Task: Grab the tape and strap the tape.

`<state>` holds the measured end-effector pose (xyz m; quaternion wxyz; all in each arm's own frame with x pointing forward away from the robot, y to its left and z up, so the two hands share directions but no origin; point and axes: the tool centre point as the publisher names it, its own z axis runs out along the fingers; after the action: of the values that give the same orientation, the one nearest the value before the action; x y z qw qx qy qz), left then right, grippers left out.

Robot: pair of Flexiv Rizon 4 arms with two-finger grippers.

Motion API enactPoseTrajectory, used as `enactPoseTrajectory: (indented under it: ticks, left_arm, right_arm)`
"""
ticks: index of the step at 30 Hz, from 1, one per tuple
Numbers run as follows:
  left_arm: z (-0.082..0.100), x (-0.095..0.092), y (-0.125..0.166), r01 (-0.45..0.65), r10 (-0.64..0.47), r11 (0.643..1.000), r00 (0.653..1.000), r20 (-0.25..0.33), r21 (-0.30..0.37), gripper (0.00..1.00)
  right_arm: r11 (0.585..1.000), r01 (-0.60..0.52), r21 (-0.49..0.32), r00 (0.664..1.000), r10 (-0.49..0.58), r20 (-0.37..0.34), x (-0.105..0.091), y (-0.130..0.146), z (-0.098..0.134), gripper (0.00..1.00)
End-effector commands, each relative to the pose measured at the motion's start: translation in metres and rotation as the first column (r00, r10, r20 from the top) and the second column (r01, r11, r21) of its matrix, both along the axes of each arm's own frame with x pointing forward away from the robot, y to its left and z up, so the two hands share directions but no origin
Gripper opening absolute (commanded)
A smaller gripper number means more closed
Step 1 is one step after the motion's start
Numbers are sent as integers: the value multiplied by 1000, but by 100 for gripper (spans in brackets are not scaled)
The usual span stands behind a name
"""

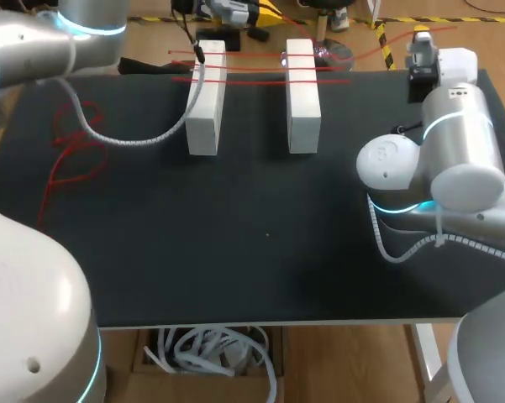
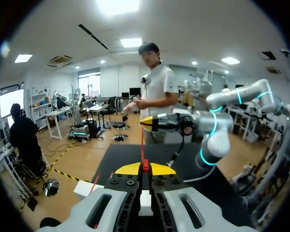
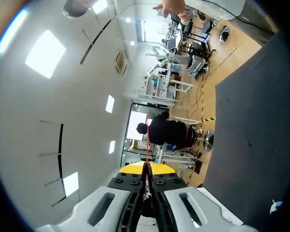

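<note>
Item: red tape (image 1: pixel 252 81), several passes laid across two white blocks (image 1: pixel 206 109). My left gripper (image 2: pixel 145 169) and right gripper (image 3: pixel 147 169): each pinched tight on a strand. Outstanding, I judge: tensioning, fastening.

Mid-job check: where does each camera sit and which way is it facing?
Head view: above and behind, looking down on the black table, two white blocks and red tape; left arm and right arm show.
Left wrist view: on the left wrist, facing across the table toward the right arm; left gripper shut on red tape.
Right wrist view: on the right wrist, tilted toward the ceiling; right gripper shut on red tape.
Shared: red tape in all three.
</note>
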<state>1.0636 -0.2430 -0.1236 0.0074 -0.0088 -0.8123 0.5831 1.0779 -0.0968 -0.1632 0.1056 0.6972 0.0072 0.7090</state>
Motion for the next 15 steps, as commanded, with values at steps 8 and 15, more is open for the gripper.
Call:
enactPoseTrajectory:
  ticks: [8,15]
  left_arm:
    - [2,6,-21,39,-20,965,997,-75,261,0]
    - [1,5,-23,30,-4,959,996,-91,283,0]
  right_arm:
    - [1000,1,0,1000,-1,-4,0,0,1,0]
    - [1000,1,0,1000,-1,-4,0,0,1,0]
